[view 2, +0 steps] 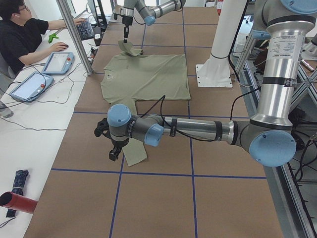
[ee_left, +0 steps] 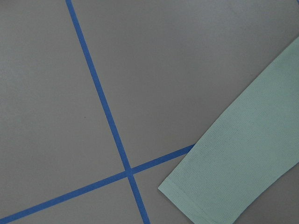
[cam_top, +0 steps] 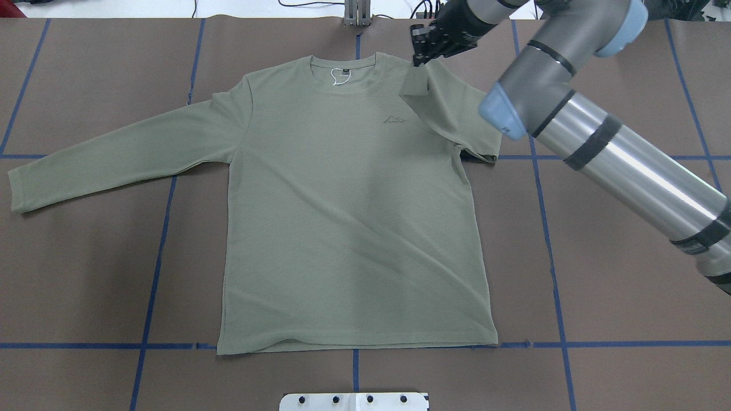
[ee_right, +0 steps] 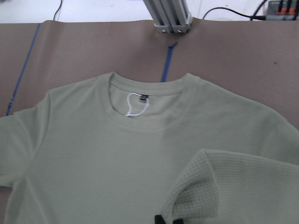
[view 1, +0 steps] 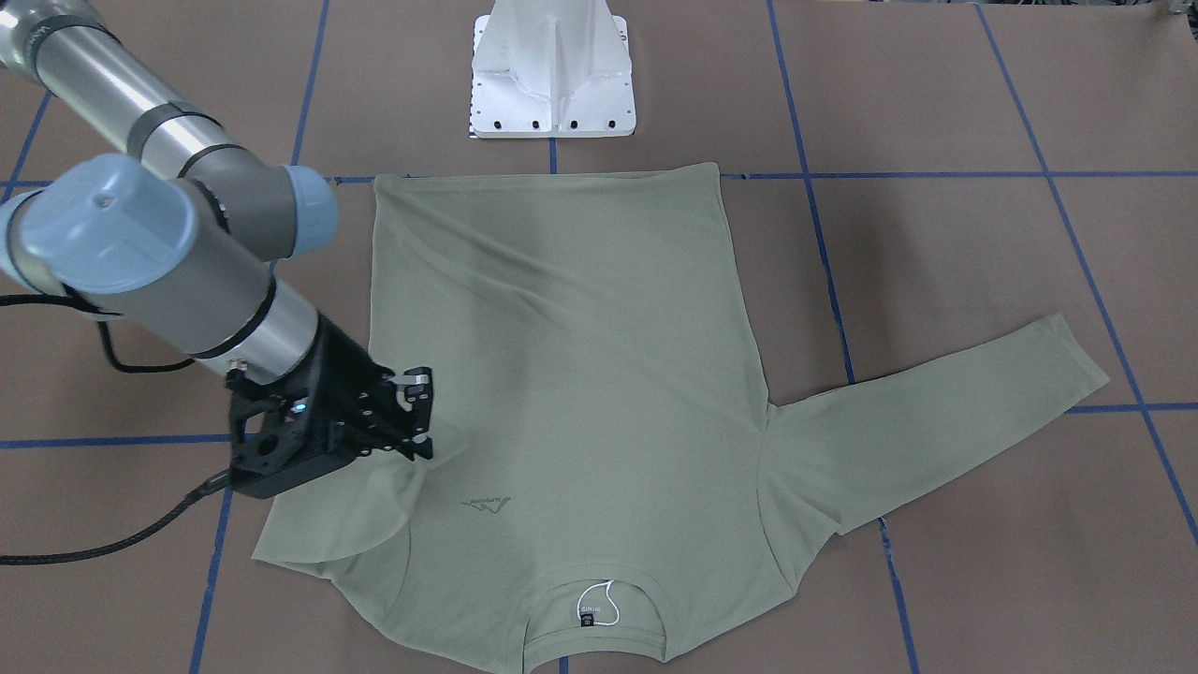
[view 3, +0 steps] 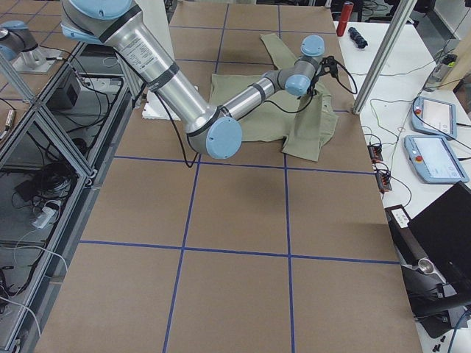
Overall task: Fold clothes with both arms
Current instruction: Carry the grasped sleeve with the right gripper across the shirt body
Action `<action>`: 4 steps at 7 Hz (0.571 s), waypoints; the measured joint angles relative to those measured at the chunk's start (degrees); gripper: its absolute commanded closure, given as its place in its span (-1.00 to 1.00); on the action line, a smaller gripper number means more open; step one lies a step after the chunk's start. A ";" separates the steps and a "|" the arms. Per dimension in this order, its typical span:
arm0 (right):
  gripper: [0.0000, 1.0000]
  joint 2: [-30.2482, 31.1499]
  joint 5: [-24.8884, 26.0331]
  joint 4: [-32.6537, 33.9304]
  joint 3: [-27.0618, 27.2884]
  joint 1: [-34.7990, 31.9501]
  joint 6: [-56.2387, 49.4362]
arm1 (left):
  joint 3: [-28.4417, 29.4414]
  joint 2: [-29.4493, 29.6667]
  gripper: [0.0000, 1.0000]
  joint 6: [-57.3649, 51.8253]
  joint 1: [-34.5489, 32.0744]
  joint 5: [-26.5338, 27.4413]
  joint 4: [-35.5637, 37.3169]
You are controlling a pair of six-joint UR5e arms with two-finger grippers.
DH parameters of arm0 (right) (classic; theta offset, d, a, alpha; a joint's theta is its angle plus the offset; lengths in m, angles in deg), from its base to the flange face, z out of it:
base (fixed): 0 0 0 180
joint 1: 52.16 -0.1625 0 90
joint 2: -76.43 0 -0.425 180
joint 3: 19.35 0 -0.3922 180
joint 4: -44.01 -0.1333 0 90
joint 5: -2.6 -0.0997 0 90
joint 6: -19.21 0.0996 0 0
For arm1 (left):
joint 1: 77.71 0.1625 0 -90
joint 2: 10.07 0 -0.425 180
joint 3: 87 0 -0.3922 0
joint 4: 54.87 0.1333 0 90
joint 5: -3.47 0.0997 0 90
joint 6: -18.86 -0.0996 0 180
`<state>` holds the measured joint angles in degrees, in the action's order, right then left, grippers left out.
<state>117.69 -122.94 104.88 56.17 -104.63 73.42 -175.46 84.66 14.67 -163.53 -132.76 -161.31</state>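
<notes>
1. Overhead exterior view shows the shirt [cam_top: 354, 217] lying face up and mostly flat in the middle of the bench [cam_top: 599, 257]. Its collar [cam_top: 342, 68] is at the far side from the robot and its hem is toward the robot.
2. The right end effector [cam_top: 418, 56] is closed on the cuff [ee_right: 201, 186] of the right sleeve [cam_top: 451, 108]. It holds the cuff raised just beside the collar, so the sleeve is doubled back over its shoulder, with the end hanging near the chest logo [cam_top: 396, 119].
3. The left sleeve [cam_top: 114, 154] lies stretched out flat on the bench, away from the body of the shirt.
4. The left end effector [view 2: 114, 152] hovers over the end of that sleeve. It shows only in the side view, so I cannot tell whether it is open or closed. Its wrist camera looks down on the cuff and the blue tape lines [ee_left: 100, 93], and no fingers are in that frame.
5. Risk: the pinch looks to be on the cuff edge alone, so the knit could slip out and the sleeve would drop in a bunch.
6. Risk: carrying the sleeve too far across could tug the shoulder, skew the body and deepen the diagonal creases already in it.
7. Risk: letting go while the cuff is raised would probably leave it curled, not flat.
8. Risk: the left side could miss the thin flat cuff, or pinch the bench covering with it, if it descends off the edge.
</notes>
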 measured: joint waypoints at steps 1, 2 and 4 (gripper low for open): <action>1.00 -5.44 3.61 1.23 -1.72 3.23 1.43 | 0.03 -0.07 -1.00 0.03 -0.03 0.00 0.02; 1.00 -10.33 7.06 2.77 -3.90 6.81 1.99 | 0.06 -0.12 -1.00 0.05 -0.04 0.02 0.06; 1.00 -15.93 14.41 3.47 -9.39 14.06 1.87 | 0.20 -0.14 -1.00 0.11 -0.05 0.06 0.09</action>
<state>101.76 -108.53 108.35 46.77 -90.57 75.29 -175.26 84.52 14.78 -163.58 -132.70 -161.22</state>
